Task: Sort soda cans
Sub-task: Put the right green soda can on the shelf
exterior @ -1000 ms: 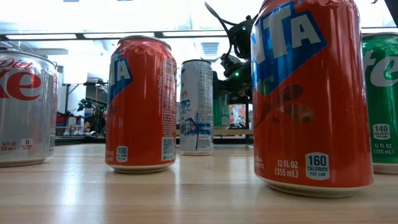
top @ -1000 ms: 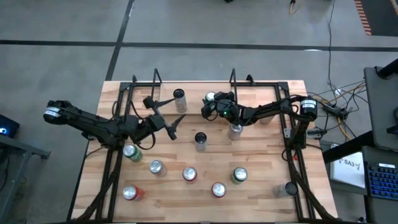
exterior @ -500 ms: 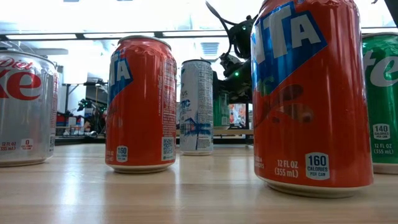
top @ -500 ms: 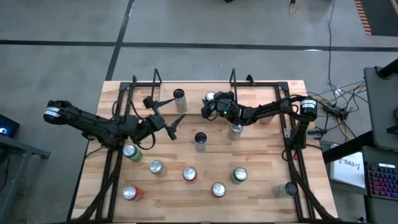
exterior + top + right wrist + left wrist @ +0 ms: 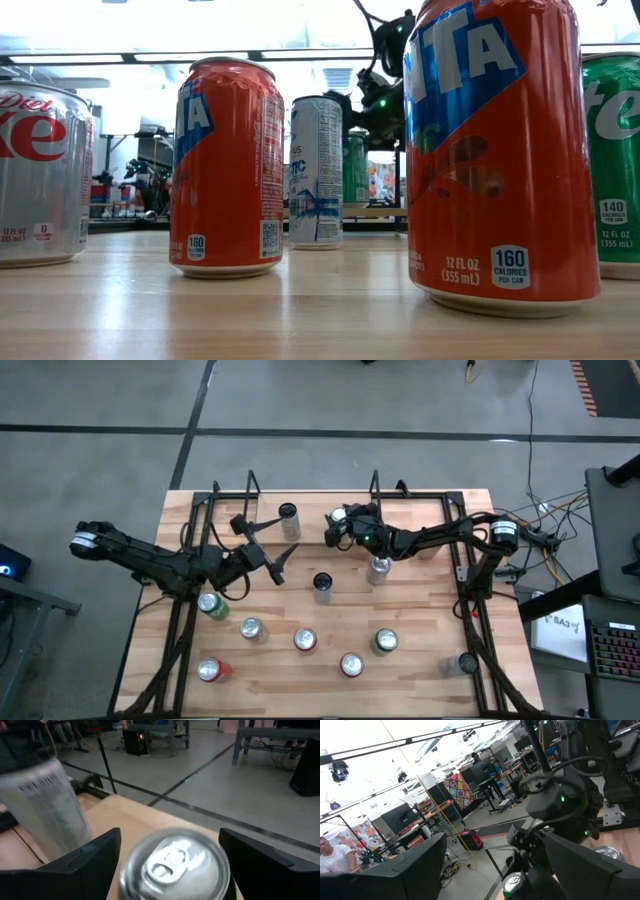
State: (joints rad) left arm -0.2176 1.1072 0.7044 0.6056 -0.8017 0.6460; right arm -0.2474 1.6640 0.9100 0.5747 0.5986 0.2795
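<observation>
Left gripper (image 5: 268, 547) hangs spread and empty over the table (image 5: 420, 660), left of the black-topped can (image 5: 322, 585) at mid-table and nearer the far edge; a slim silver can (image 5: 289, 518) stands just beyond its fingertips, apart from them. Most of the other soda cans stand upright on the near side of the black-topped can: a green can (image 5: 211, 604) to its left below the left arm, then a loose row of silver-topped ones running right. Right gripper (image 5: 340, 528) is up and to the right of the black-topped can, fingers parted, nothing clamped. Its wrist view shows a can top (image 5: 172, 862) directly between and just below the two fingers (image 5: 87, 860), axis vertical. Judgement: right arm is the one placed for a pick, by a straight descent.
</observation>
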